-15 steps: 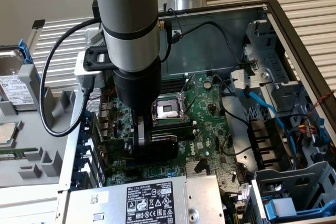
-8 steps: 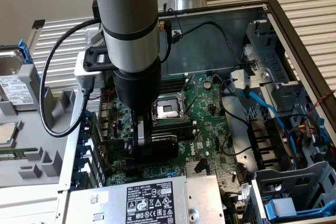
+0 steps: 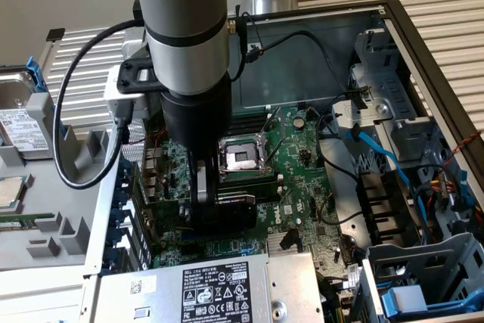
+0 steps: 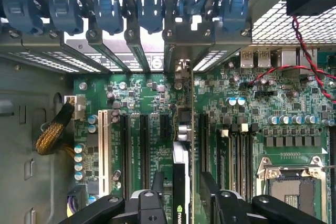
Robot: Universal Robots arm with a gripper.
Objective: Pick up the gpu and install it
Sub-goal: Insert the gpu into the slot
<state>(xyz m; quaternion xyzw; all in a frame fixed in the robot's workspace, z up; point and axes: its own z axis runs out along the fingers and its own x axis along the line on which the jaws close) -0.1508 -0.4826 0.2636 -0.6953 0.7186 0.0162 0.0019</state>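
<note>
The open case (image 3: 423, 51) fills the exterior view, lying flat so the motherboard (image 3: 302, 179) faces up and the arm (image 3: 185, 43) can come straight down into it. The arm stands over the board's left part in the exterior view, its wrist hiding much of what lies under it. A power supply (image 3: 219, 289) with a white label sits at the near edge, and a drive cage (image 3: 423, 277) with blue cables is at the exterior view's right. Outside the case on the exterior view's left lies a hard drive (image 3: 19, 122).

Just right of the arm is the bare CPU socket (image 3: 240, 156), its metal frame showing.

The gpu (image 3: 234, 213) stands on edge below the wrist, black shroud toward the near side, low over the board beside the socket. Standing upright like this, its bottom edge points at the expansion slots (image 4: 144, 148), which suits a card that must be pressed down into one.

The gripper (image 4: 180, 192) has its fingers (image 4: 157, 182) on either side of the gpu's top edge, and the jaws are open around the card.

The wrist view shows what the exterior one cannot: the card edge-on, running toward the blue bracket latches (image 4: 152, 11) at the case's rear wall, roughly in line with one slot. Whether it is seated I cannot tell.
</note>
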